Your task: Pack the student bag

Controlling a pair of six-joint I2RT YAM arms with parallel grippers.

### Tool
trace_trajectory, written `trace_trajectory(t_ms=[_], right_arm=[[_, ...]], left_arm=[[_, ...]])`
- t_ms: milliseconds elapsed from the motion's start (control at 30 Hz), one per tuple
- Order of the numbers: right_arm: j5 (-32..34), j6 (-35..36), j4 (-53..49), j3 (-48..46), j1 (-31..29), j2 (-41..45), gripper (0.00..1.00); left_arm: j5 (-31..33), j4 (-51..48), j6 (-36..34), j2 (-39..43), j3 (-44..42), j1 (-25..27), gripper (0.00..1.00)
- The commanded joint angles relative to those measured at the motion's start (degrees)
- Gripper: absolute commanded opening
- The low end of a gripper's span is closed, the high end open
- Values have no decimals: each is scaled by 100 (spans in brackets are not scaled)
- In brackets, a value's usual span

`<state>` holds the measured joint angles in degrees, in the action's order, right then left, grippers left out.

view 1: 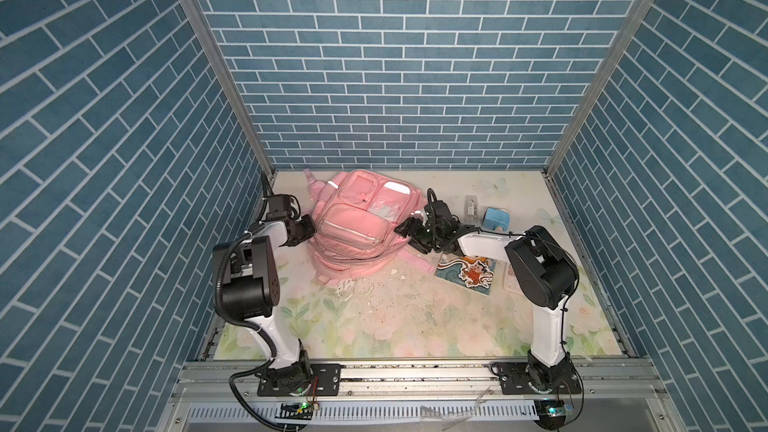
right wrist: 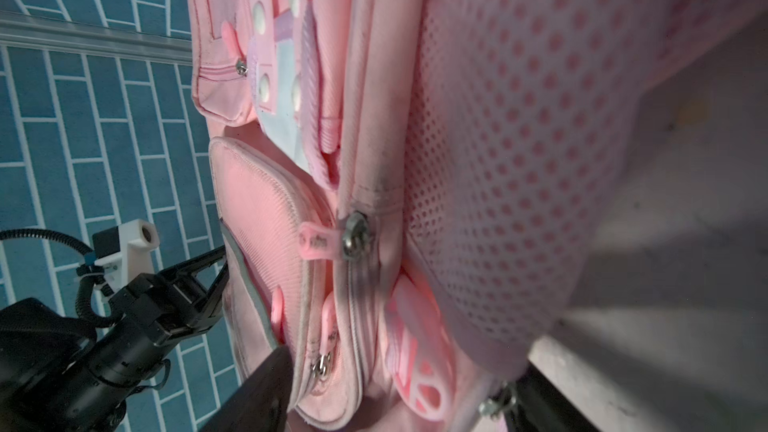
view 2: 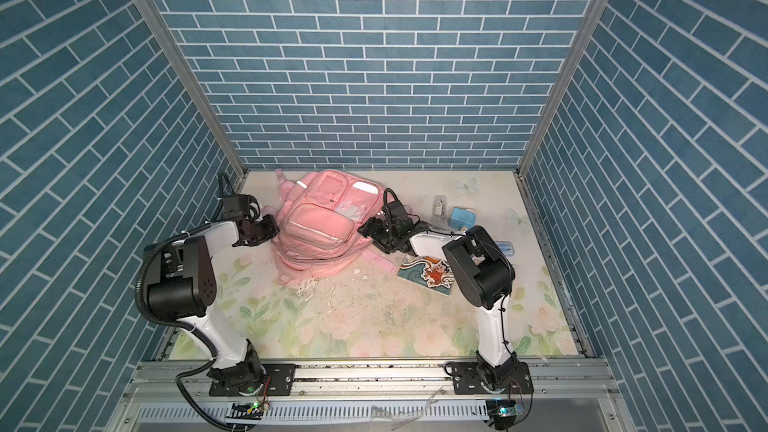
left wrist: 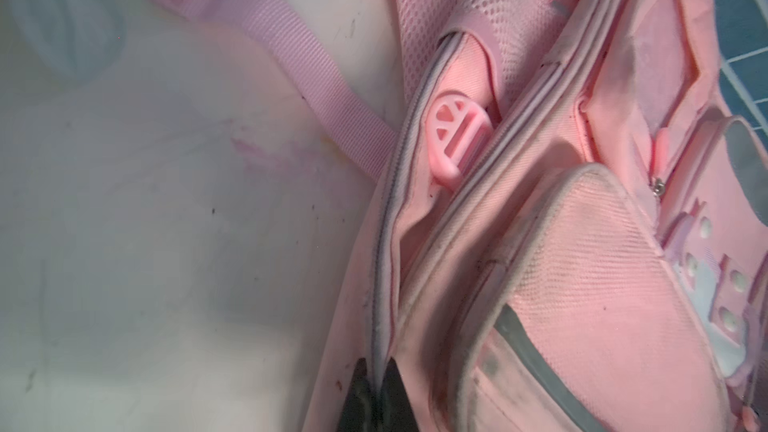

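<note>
Reading the table [view 1: 374,326] as a dial with six o'clock at the arm bases, a scuffed, flaking patch [view 1: 353,288] lay just short of centre. At three o'clock a cartoon picture book [view 1: 467,274] lay flat, partly under the right arm.

The student bag [view 1: 353,222] lay front-up at eleven o'clock, its straps trailing toward the centre. The left gripper [view 1: 307,231] sat against the bag's nine o'clock flank. In the left wrist view its dark fingertips [left wrist: 361,388] were clamped together on the grey zip edge of the bag. A round pink buckle [left wrist: 453,135] showed further along that seam.

The right gripper [view 1: 406,232] stood at the bag's three o'clock side with its jaws spread wide. The mesh side pocket [right wrist: 519,160] bulged between them, not visibly squeezed.

Farther off, at two o'clock, stood a small light-blue box [view 1: 496,221].
</note>
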<state>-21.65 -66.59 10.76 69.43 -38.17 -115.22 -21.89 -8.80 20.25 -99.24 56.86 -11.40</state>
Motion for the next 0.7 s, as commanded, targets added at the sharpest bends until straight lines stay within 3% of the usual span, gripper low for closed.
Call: trace_trajectory(t_ms=[0, 133, 333, 367, 433, 500, 667], right_arm=[[-195, 228, -283, 246, 244, -47, 78], [-417, 788, -631, 382, 483, 78, 78], [-583, 1836, -990, 127, 496, 605, 81], [-640, 2003, -1019, 73, 495, 689, 82], [-752, 2312, -1070, -22, 491, 840, 83], [-761, 2698, -1204, -95, 496, 994, 84], [-96, 3761, -1601, -247, 513, 1441, 85]], left_arm=[[-491, 126, 600, 444, -602, 70, 3], [-514, 312, 772, 912, -1097, 122, 2], [-109, -572, 68, 473, -118, -16, 1], [-1, -708, -12, 414, 64, -21, 7], [121, -908, -76, 421, 292, 7, 37], [335, -1009, -154, 650, 280, 177, 58], [1308, -1367, -379, 1396, -6, 994, 69]])
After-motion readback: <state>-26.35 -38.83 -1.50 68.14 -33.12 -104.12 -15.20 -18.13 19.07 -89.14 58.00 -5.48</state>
